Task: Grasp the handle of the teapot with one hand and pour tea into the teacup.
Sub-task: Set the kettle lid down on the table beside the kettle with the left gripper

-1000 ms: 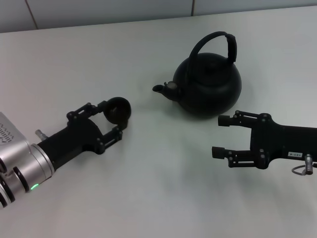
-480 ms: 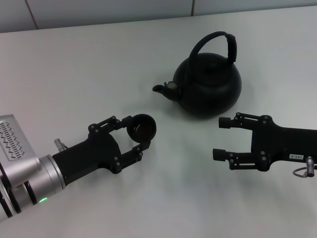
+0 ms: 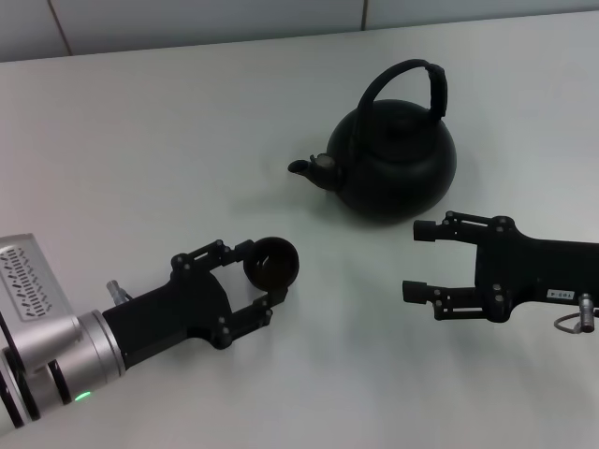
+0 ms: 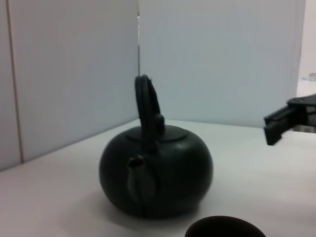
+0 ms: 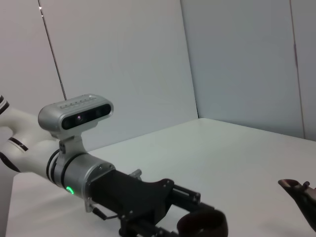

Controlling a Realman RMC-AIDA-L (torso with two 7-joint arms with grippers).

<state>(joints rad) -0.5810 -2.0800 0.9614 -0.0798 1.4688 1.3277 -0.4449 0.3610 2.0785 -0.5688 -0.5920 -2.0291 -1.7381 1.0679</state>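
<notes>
The matte black teapot [image 3: 395, 159] stands on the white table, its short spout [image 3: 301, 168] pointing left and its arched handle [image 3: 412, 79] rising over the lid. It also shows in the left wrist view [image 4: 155, 175] with the handle [image 4: 146, 106] upright. My left gripper [image 3: 260, 273] is shut on the tiny black teacup [image 3: 270, 262] in front and to the left of the teapot. The cup's rim shows in the left wrist view [image 4: 224, 228] and in the right wrist view [image 5: 203, 225]. My right gripper [image 3: 419, 260] is open and empty, just in front of the teapot.
The white table [image 3: 168, 140] runs back to a pale wall. My left arm's silver wrist [image 3: 47, 355] lies at the front left; it also shows in the right wrist view [image 5: 74, 148]. My right gripper's finger shows in the left wrist view [image 4: 281, 123].
My left gripper has carried the teacup to the right and toward the front, closer to the teapot's spout side. The right gripper and the teapot have stayed put.
</notes>
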